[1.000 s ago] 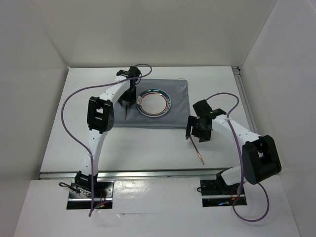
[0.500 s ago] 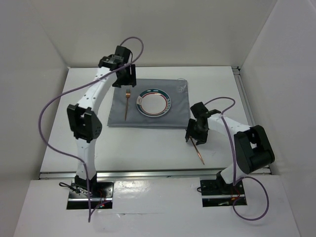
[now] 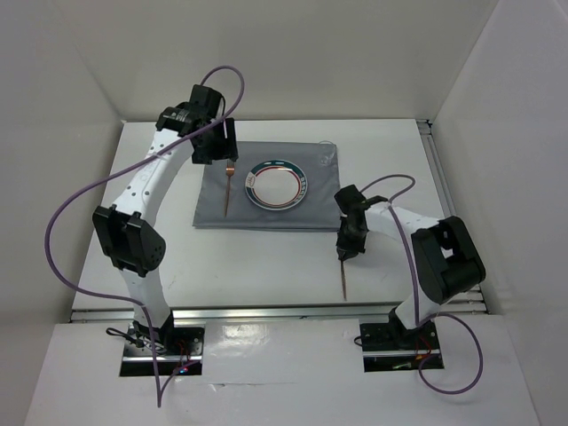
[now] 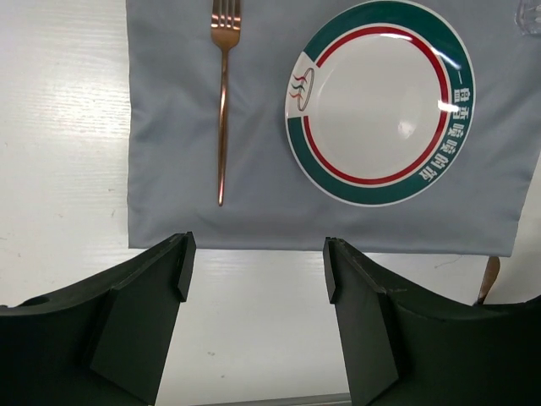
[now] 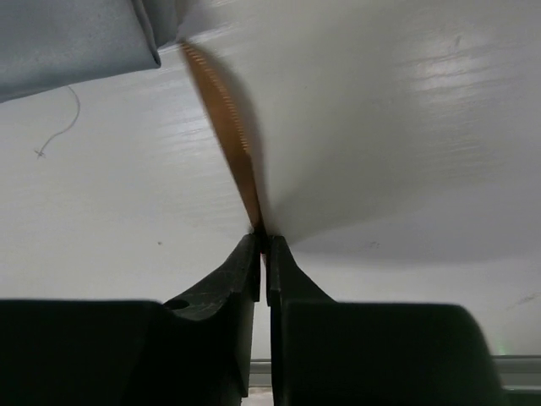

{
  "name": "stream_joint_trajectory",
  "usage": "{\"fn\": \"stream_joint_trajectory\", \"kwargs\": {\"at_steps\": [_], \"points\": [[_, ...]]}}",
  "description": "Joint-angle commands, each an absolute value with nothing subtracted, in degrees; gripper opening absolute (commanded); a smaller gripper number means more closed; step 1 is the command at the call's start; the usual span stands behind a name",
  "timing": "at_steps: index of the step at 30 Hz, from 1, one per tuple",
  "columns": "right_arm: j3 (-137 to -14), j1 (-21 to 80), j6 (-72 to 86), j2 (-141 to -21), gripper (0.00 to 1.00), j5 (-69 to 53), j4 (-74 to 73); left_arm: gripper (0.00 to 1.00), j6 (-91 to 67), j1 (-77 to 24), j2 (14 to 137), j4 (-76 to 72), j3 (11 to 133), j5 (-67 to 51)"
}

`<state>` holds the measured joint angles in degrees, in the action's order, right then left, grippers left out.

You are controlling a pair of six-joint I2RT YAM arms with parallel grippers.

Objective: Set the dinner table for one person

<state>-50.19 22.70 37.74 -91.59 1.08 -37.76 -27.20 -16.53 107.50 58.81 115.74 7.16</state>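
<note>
dinner table (image 3: 266, 264), utensil (image 3: 343, 279) in r pincer (image 5: 262, 244)

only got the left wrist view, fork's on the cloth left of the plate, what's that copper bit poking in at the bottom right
Observer: It is a copper utensil. The right hand is shut around the middle of it. The utensil is a knife.
Operator: is it over the cloth
Observer: No. In the top view it is over the bare dinner table, just off the near right corner of the grey cloth. Its shaft runs from the hand toward the near table edge.
</note>
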Motion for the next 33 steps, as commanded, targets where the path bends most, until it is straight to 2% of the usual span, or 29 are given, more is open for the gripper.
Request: {"fn": "stream_joint_trajectory", "kwargs": {"at_steps": [1,6,12,18,29,33], "points": [[-47.6,23.6,42.6,-93.5,0.09,4.7,-39.5,0.8,-27.6,-16.2,106.3,59.0,116.9,7.2],[-47.5,23.6,46.3,-91.0,0.0,6.8,-40.7,0.8,-27.6,-16.2,106.3,59.5,117.4,7.2],[-49.2,23.6,47.9,-84.6,0.0,9.9,-43.1,0.8,-27.6,-16.2,105.7,59.5,116.8,7.7],[-56.5,23.6,45.2,-83.1,0.0,12.5,-45.6,0.8,-27.6,-16.2,105.7,59.5,116.3,7.7],[-71.1,23.6,34.9,-94.3,0.0,8.9,-41.9,0.8,-27.6,-16.2,105.7,59.5,115.8,7.7],[-82.7,23.6,29.1,-102.9,0.0,6.5,-42.4,0.8,-27.1,-16.2,106.3,59.5,116.3,8.3]]}}
